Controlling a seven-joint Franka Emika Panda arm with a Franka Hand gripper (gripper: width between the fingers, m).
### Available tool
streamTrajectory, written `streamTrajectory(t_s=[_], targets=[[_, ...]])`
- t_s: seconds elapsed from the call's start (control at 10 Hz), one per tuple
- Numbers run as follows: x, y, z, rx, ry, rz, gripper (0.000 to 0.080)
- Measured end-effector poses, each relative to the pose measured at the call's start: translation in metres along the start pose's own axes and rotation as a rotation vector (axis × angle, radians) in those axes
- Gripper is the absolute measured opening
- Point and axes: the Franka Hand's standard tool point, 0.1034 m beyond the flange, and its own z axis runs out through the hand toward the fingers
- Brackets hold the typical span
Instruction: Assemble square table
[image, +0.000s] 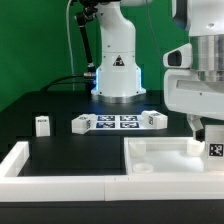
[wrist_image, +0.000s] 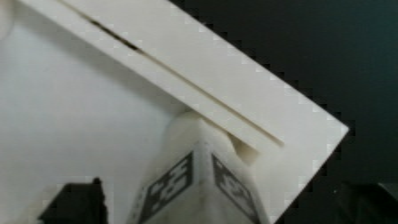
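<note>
Fingers (wrist_image: 80, 198) wide apart, holding nothing; you see gaps both sides.
Short tagged white plastic leg (wrist_image: 192, 175) stands between them, at corner of white square rimmed plastic tabletop (wrist_image: 71, 120).

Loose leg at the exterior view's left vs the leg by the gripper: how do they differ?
The loose leg sits on the black surface, well clear of the tabletop. The second leg is on the tabletop near its edge. Nothing is near the loose leg, while the second leg is between the open jaws of the gripper. Both are short, white and tagged.
</note>
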Motion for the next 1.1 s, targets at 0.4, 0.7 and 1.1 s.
streamTrajectory(t_s=[0.4, 0.7, 1.1], targets=[[0.0082, -0.0007, -0.0014, -0.005, 0.04, -0.333, 0.0649], [0.008, 0.0007, -0.0006, -0.006, 0.038, -0.241, 0.029], [0.0092, 0.0039, 0.0004, -0.013, 0.025, 0.129, 0.029]])
